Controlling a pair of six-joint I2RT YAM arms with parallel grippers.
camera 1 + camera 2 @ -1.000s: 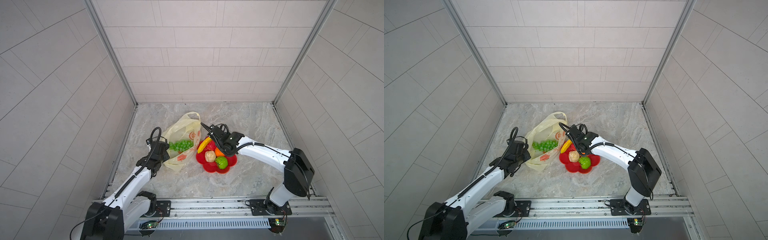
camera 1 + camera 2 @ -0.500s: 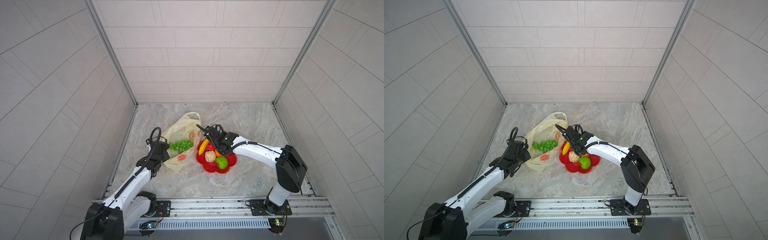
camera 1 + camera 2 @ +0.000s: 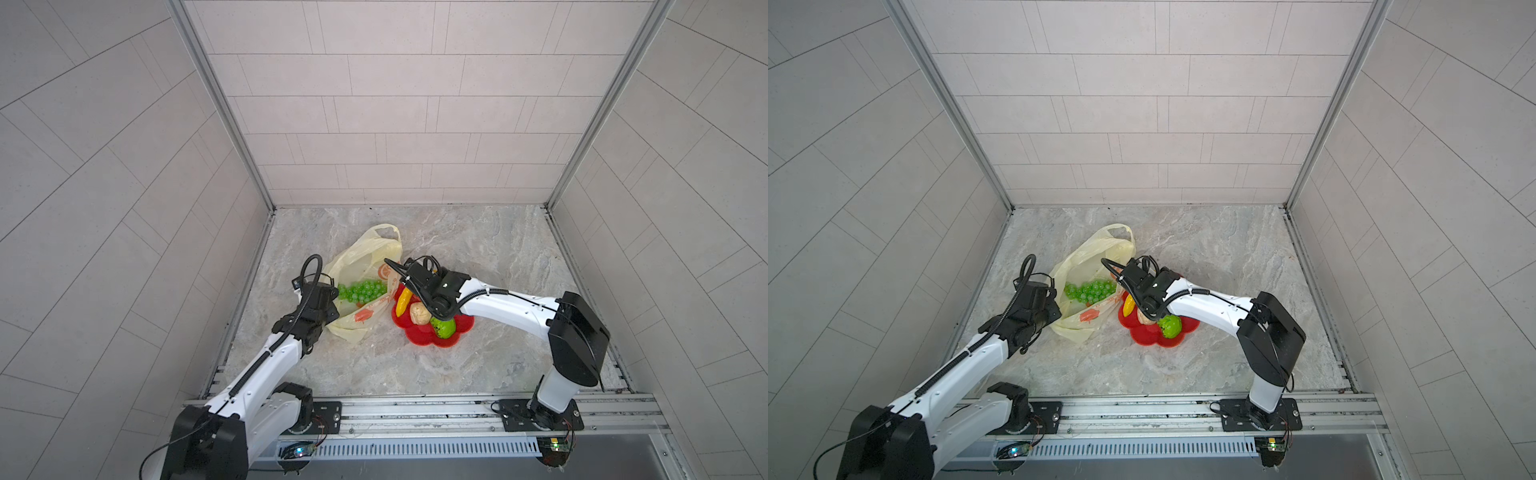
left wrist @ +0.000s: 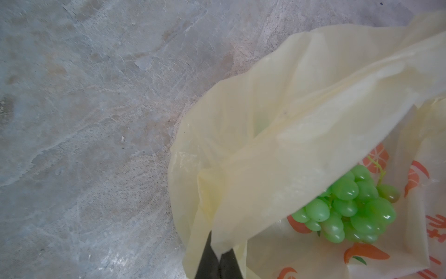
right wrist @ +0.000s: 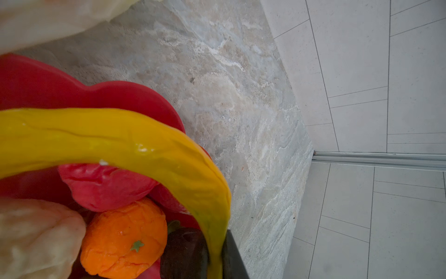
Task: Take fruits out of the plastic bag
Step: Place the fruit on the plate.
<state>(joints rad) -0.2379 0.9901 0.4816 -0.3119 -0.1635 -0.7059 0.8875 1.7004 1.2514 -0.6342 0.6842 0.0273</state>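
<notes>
On the marble top [image 3: 478, 249], both top views give you the layout. The bag [image 3: 365, 257] is slumped on the left arm's side with its mouth open and the grapes [image 3: 360, 291] inside. The red dish [image 3: 428, 338] sits just beside it, with the banana [image 3: 404, 300], a beige piece [image 3: 419, 313] and the apple [image 3: 443, 327] in it. What you can't get from up there is either grip, since the wrists are in the way.

The left wrist view sorts that out. The left claw [image 4: 219, 251] is pressed together on the bag's rim, with a fold of plastic pinched between the black fingers. The grapes lie under the lifted flap, near the claw but not touching it.

The right wrist view shows stuff the top views hide: an orange [image 5: 125, 241], a red piece [image 5: 103, 186] and a dark purple one [image 5: 183, 251], all tucked under the banana in the dish. It also shows the right claw [image 5: 216, 251] closed round the banana's thin end, with no gap I can see on either side. The rest of the banana arcs away over the other fruit. Can't tell whether it rests on them or hangs just clear.
</notes>
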